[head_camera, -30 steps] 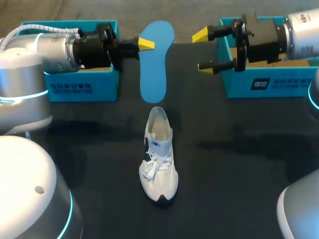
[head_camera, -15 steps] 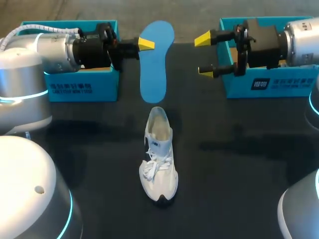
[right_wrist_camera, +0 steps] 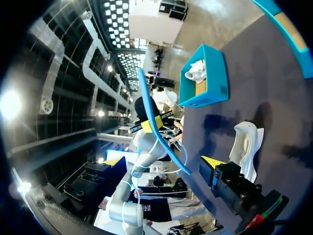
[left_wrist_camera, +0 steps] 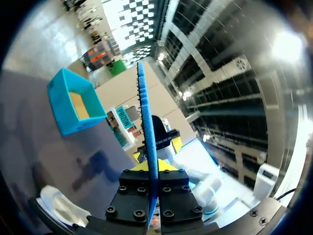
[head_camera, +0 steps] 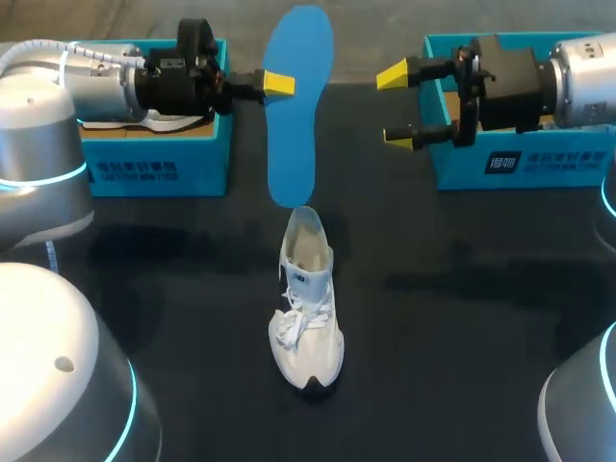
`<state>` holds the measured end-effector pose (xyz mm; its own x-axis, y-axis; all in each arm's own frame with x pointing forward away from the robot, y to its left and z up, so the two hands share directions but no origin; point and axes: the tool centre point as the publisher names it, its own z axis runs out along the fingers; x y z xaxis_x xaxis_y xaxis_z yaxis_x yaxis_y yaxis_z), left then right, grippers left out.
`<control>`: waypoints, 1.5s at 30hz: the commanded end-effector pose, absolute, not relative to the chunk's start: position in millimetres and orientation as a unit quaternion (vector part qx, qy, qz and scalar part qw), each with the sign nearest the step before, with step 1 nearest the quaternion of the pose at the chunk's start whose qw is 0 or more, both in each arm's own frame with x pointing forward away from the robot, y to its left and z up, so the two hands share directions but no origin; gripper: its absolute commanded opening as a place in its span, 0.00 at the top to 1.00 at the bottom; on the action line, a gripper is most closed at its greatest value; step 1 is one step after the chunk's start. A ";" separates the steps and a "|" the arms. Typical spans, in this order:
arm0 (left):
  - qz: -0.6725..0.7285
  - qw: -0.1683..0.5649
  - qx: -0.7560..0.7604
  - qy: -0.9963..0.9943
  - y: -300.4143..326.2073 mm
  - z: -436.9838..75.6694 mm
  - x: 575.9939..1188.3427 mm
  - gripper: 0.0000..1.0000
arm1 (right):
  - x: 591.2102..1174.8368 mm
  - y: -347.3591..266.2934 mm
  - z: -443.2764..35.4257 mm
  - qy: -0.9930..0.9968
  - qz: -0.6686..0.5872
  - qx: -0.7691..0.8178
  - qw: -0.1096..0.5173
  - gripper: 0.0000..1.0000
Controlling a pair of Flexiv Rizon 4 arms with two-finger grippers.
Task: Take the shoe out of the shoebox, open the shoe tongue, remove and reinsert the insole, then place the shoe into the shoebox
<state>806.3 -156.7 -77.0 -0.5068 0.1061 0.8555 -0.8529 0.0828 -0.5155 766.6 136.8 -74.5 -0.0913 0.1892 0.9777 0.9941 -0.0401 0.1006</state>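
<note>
Evidently I was at the reinsert step: my left gripper (head_camera: 279, 84) was clamped on one long edge of the blue insole (head_camera: 294, 125), holding it up off the table (head_camera: 462, 318) with its length in line with the shoe (head_camera: 308, 318). I judged that grip was chosen so the free end could slide straight down into the shoe's mouth. From overhead that end hung right at the heel collar, though I could not tell whether it touched. The white shoe stood upright on the dark table between the two boxes, toe toward me, its opening wide. My right gripper (head_camera: 395, 104) hung beside the right shoebox (head_camera: 520, 164) with its fingers apart and nothing between them, probably kept free to steady the shoe. Something white lay in the left shoebox (head_camera: 154, 171).
</note>
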 end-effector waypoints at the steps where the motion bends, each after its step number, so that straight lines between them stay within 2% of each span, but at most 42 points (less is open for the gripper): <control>1: 0.685 0.203 0.094 -0.693 -158.8 -84.2 810.3 1.00 | 768.6 139.8 -74.4 -0.556 -0.485 -0.533 0.413 0.00; 2: 0.680 0.198 0.080 -0.702 -159.4 -86.7 810.3 1.00 | 768.6 139.8 -74.4 -0.556 -0.485 -0.533 0.413 0.00; 6: 0.677 0.088 -0.011 -0.731 -161.8 -88.1 812.9 1.00 | 768.6 139.8 -74.4 -0.556 -0.485 -0.533 0.413 0.00; 7: 0.678 0.083 -0.021 -0.730 -161.9 -87.9 813.2 1.00 | 768.6 139.8 -74.4 -0.556 -0.485 -0.533 0.413 0.00; 25: 0.678 0.083 -0.021 -0.730 -161.9 -87.9 813.2 1.00 | 768.6 139.8 -74.4 -0.556 -0.485 -0.533 0.413 0.00; 29: 0.698 -0.001 -0.085 -0.711 -160.8 -82.7 815.4 1.00 | 768.6 139.8 -74.4 -0.556 -0.485 -0.533 0.413 0.00; 37: 0.719 -0.093 -0.173 -0.666 -161.9 -77.2 815.3 1.00 | 768.6 139.8 -74.4 -0.556 -0.485 -0.533 0.413 0.00; 45: 0.673 -0.222 -0.288 -0.644 -162.8 -79.2 820.2 1.00 | 768.6 139.8 -74.4 -0.556 -0.485 -0.533 0.413 0.00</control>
